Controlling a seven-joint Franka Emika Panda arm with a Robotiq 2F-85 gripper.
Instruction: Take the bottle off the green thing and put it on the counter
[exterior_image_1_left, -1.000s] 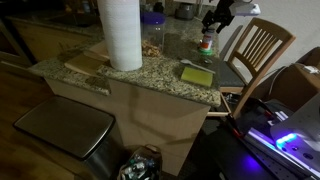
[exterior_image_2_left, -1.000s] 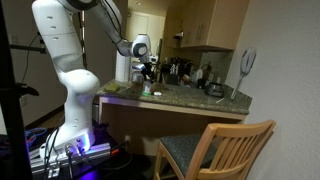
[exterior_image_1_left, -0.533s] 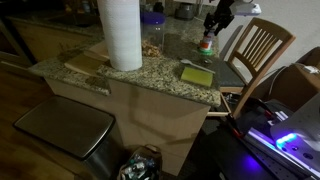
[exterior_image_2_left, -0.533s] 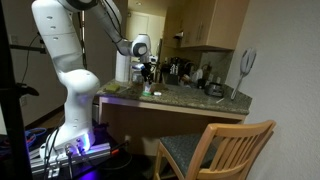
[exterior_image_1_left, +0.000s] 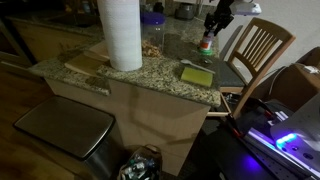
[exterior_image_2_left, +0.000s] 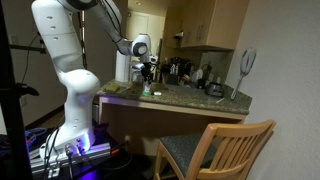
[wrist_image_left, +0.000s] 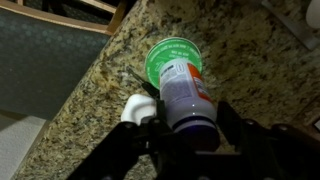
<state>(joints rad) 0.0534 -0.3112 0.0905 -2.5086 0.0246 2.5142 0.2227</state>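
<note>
In the wrist view the bottle (wrist_image_left: 183, 88) is pale with a red and white label, and its cap end points toward the camera. Its far end sits on the green thing (wrist_image_left: 165, 55), a round flat bright green disc on the speckled granite counter (wrist_image_left: 250, 50). My gripper (wrist_image_left: 190, 125) is shut on the bottle, one dark finger pressed against each side near the cap. In both exterior views the gripper (exterior_image_1_left: 214, 24) (exterior_image_2_left: 148, 72) hangs over the counter's corner, right above the small bottle (exterior_image_1_left: 206, 44).
A tall white paper roll (exterior_image_1_left: 120, 30) stands on the counter (exterior_image_1_left: 150, 68) near a wooden board. A yellow pad (exterior_image_1_left: 197, 75) lies close to the bottle. A small white object (wrist_image_left: 137, 106) lies beside the bottle. A wooden chair (exterior_image_1_left: 262, 48) stands by the counter's end.
The jaws have closed in from wide open onto the bottle's sides. The arm and the bottle have hardly shifted.
</note>
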